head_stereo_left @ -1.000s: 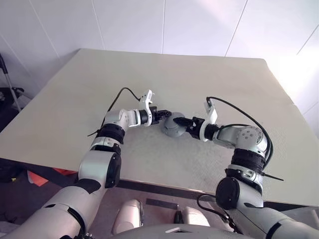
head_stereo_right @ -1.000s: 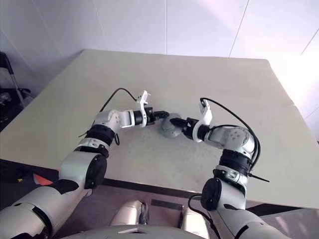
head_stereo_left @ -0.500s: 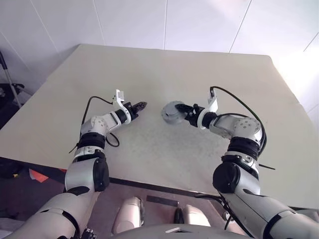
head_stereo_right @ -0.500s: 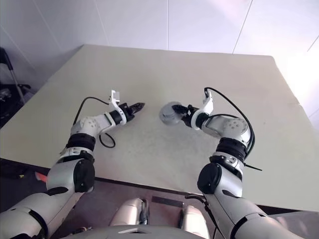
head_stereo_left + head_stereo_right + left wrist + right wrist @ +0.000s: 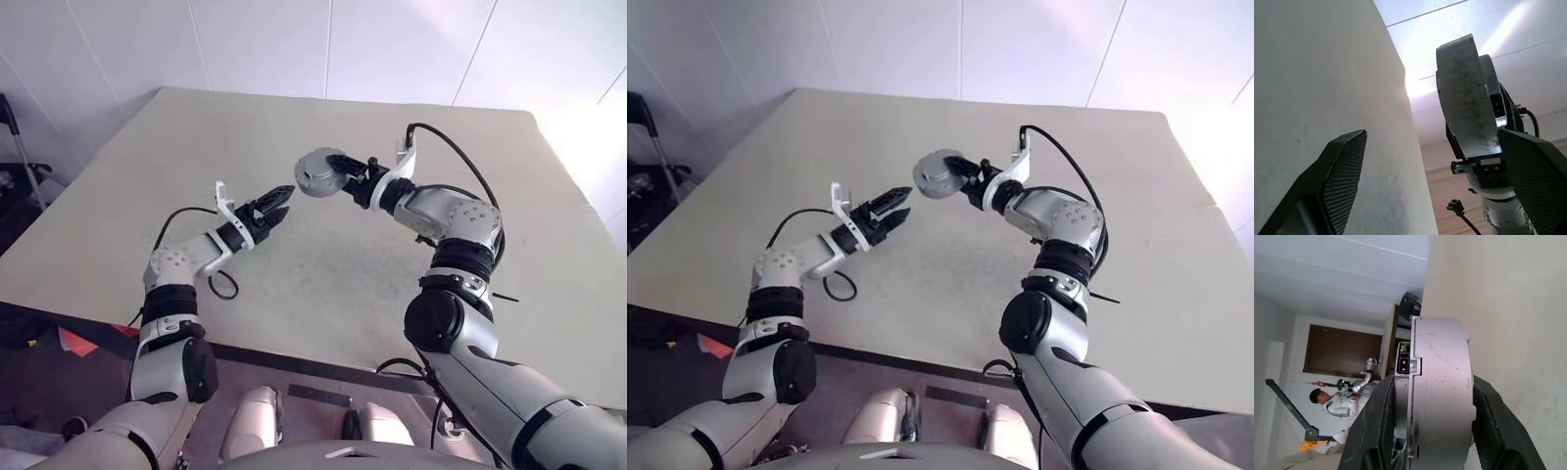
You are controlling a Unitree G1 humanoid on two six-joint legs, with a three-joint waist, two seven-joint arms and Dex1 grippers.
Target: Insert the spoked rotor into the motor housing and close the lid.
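The right pincer (image 5: 340, 173) was raised above the broad beige tabletop (image 5: 323, 264), its two black fingers (image 5: 1376, 431) pinching a thick round grey metal disc-shaped motor housing (image 5: 314, 173) across its flat faces. In the right wrist view the housing (image 5: 1437, 396) stood on edge between the pads, with a thin seam running around its rim and a small dark socket set in a notch on one side. Whether the spoked rotor and the lid were already inside or on it could not be told.

The left pincer (image 5: 275, 204) hung over the tabletop, just beside and below the housing but apart from it. Its black ribbed fingers (image 5: 1342, 169) were spread wide and empty, pointing toward the housing (image 5: 1464, 98), which faced it edge-on.

A person in white (image 5: 1334, 404) sat far back in the room.
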